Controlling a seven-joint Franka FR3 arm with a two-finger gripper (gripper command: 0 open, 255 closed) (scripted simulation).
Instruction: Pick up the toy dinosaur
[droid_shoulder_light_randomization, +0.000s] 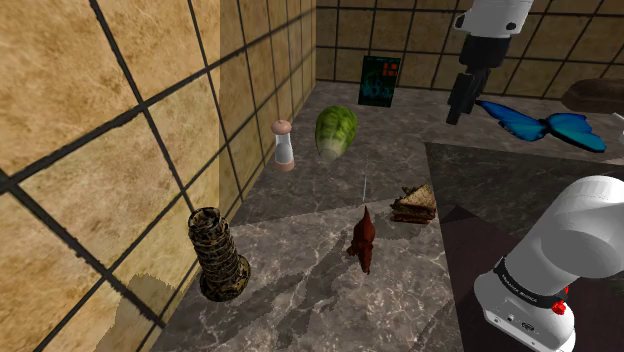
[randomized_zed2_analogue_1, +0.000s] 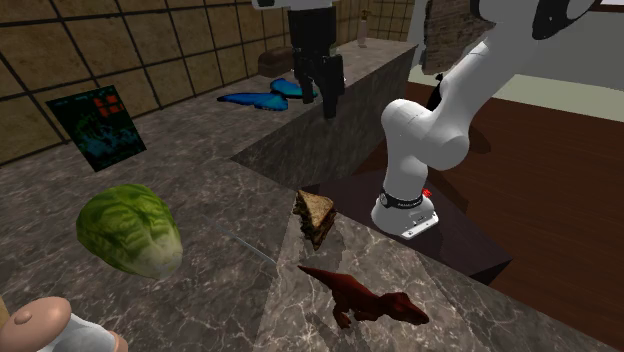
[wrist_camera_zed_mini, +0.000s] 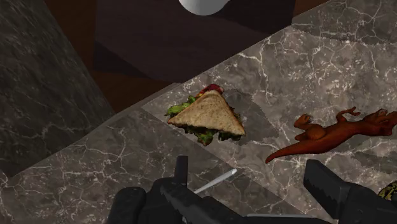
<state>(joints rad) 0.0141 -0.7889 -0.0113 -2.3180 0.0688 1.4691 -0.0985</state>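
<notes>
The toy dinosaur (droid_shoulder_light_randomization: 363, 241) is reddish brown and lies on the marble counter, near the front edge beside the sandwich (droid_shoulder_light_randomization: 414, 204). In the second exterior view the dinosaur (randomized_zed2_analogue_1: 366, 298) rests just in front of the sandwich (randomized_zed2_analogue_1: 315, 216). My black gripper (droid_shoulder_light_randomization: 460, 108) hangs high above the counter, over the part where the sandwich and the dinosaur lie. From the wrist, the gripper (wrist_camera_zed_mini: 254, 183) is open with nothing between its fingers. The dinosaur (wrist_camera_zed_mini: 332, 133) lies past the right finger (wrist_camera_zed_mini: 331, 186), and the sandwich (wrist_camera_zed_mini: 210, 115) lies straight ahead.
A green lettuce (droid_shoulder_light_randomization: 336, 130), a pale shaker (droid_shoulder_light_randomization: 283, 143) and a dark patterned vase (droid_shoulder_light_randomization: 219, 256) stand along the tiled wall. A dark poster (droid_shoulder_light_randomization: 380, 80) leans at the back. A thin grey stick (wrist_camera_zed_mini: 216, 181) lies on the counter. The stand (droid_shoulder_light_randomization: 520, 300) sits below the counter edge.
</notes>
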